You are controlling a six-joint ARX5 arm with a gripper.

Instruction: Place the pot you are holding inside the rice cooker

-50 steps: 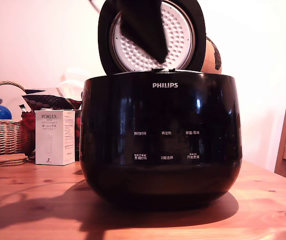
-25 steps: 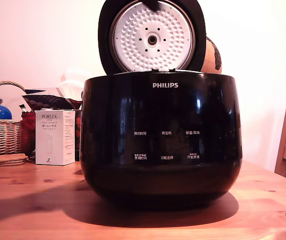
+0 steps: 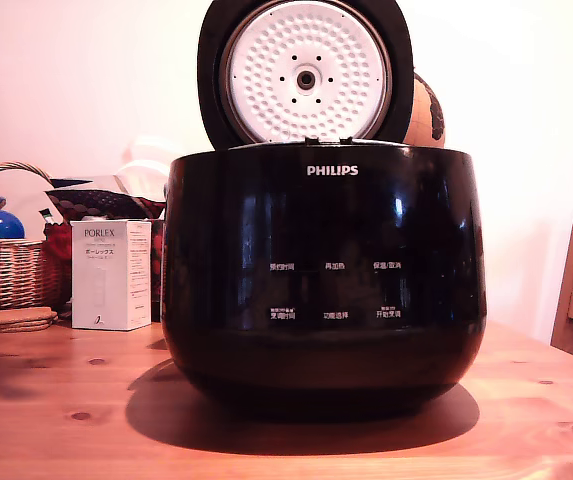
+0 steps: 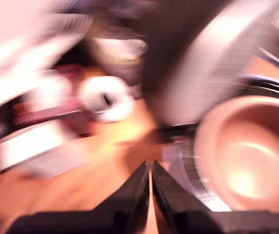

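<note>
1. Seemingly, the dark round metal pot (image 4: 246,156) sat inside the large glossy black rice cooker (image 3: 323,270); the blurred wrist view showed only its coppery-lit hollow.
2. The cooker's round lid (image 3: 306,72) stood upright, its white dimpled plate facing forward.
3. The black tool (image 4: 150,185) had its fingers nearly touching, holding nothing.
4. The cooker rested on the wooden counter (image 3: 66,420), with a white box (image 3: 110,274) toward the exterior view's left.

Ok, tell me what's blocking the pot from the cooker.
Nothing visible does. The lid of the cooker stands open, and in the blurred wrist view the pot seems to sit inside already; the claw is shut, off it.
</note>
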